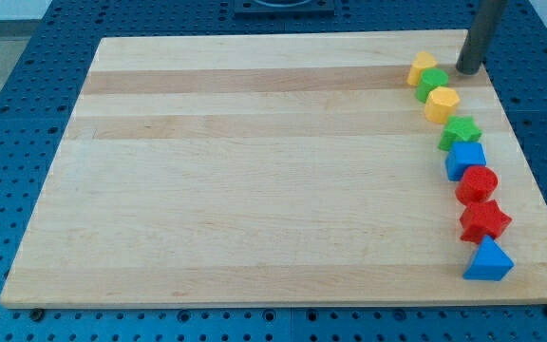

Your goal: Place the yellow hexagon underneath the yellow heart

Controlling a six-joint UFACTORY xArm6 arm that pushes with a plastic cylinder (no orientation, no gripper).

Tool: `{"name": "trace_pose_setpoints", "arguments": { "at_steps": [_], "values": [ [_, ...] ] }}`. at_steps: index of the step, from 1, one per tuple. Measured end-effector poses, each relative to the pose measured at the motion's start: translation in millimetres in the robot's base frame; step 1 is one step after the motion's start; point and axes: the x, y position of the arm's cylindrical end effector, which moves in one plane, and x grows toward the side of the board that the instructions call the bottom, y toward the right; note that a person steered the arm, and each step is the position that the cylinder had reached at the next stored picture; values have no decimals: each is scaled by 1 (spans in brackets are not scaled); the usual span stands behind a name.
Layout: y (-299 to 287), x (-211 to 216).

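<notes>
Wooden board (254,171) on blue pegboard. No jaws, only rod; my tip (467,69) near top right, beside yellow heart (423,68). Yellow hexagon (442,103) below green block (432,83). Best approach: circle round, nudge hexagon gently, avoid heart.

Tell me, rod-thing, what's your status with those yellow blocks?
My tip at the view's top right, just right of the yellow heart. Yellow hexagon below it, not yet touching. Green block wedged between them, in the way.
</notes>
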Motion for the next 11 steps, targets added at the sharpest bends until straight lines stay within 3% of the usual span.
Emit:
{"name": "trace_pose_setpoints", "arguments": {
  "at_steps": [3,5,7,8,10,11],
  "values": [
    [-93,0],
    [-114,0],
    [-14,-12],
    [-6,-12],
    [-9,43],
    [-9,51]
  ]
}}
